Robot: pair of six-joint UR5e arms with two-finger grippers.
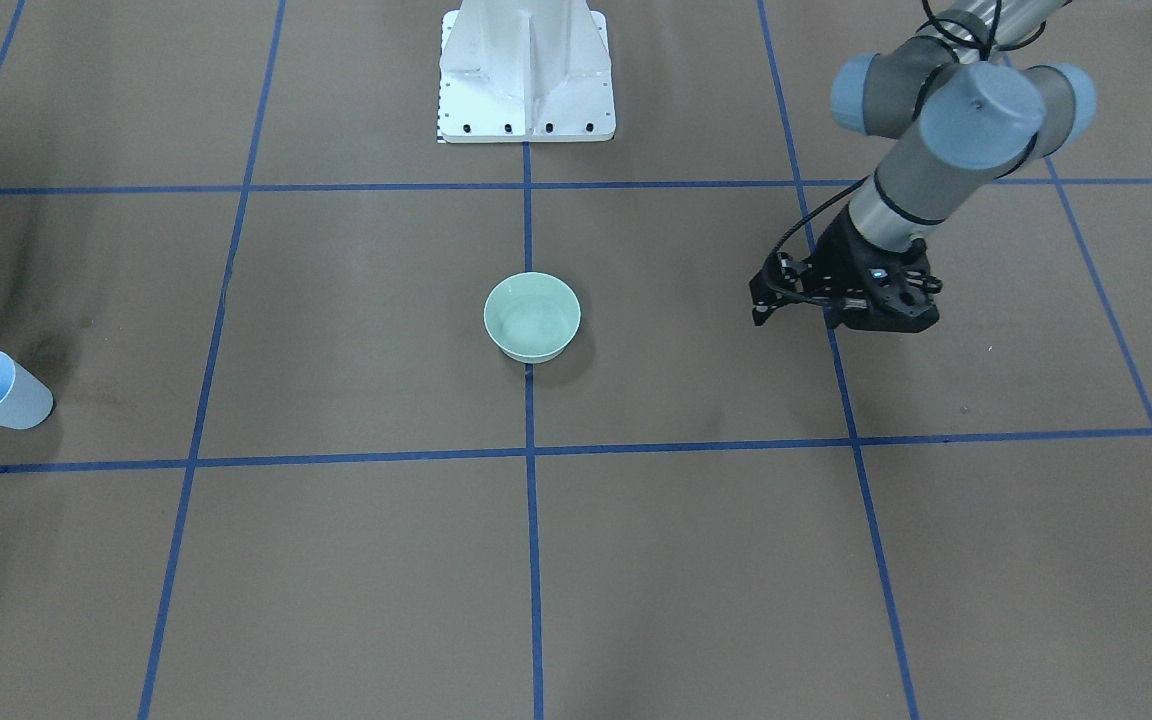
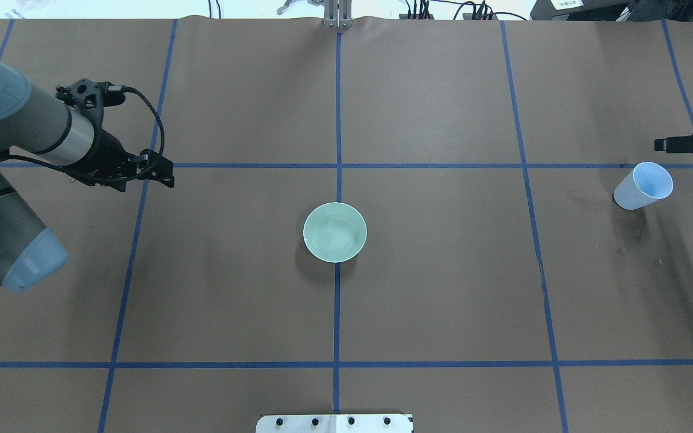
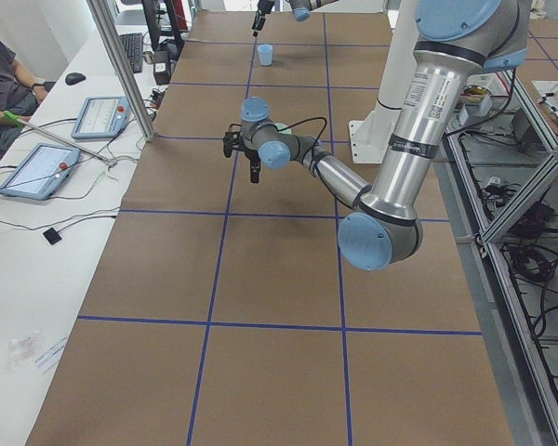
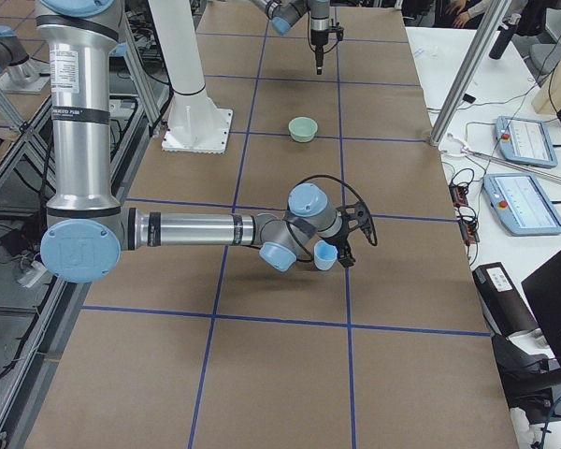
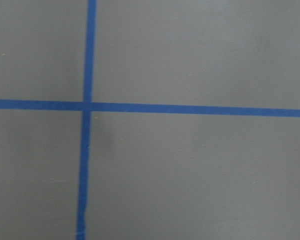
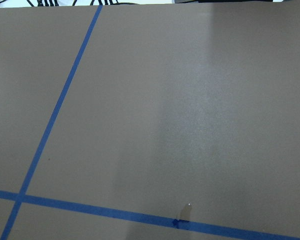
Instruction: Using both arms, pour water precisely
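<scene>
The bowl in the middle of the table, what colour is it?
The bowl is plain pale mint green; the overhead view shows it best.

No text or label is legible anywhere.

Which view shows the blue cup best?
Overhead exterior: the blue cup shows whole, opening included. Front-facing has it at the edge, exterior left tiny, exterior right crowded by the right arm; wrist views miss it.

left arm [image 1: 936, 170], right arm [image 4: 187, 229]: grey tubes | joint caps [image 1: 981, 105]: light-blue | cables [image 2: 159, 123]: black | pedestal [image 1: 526, 70]: white, bolted
</scene>
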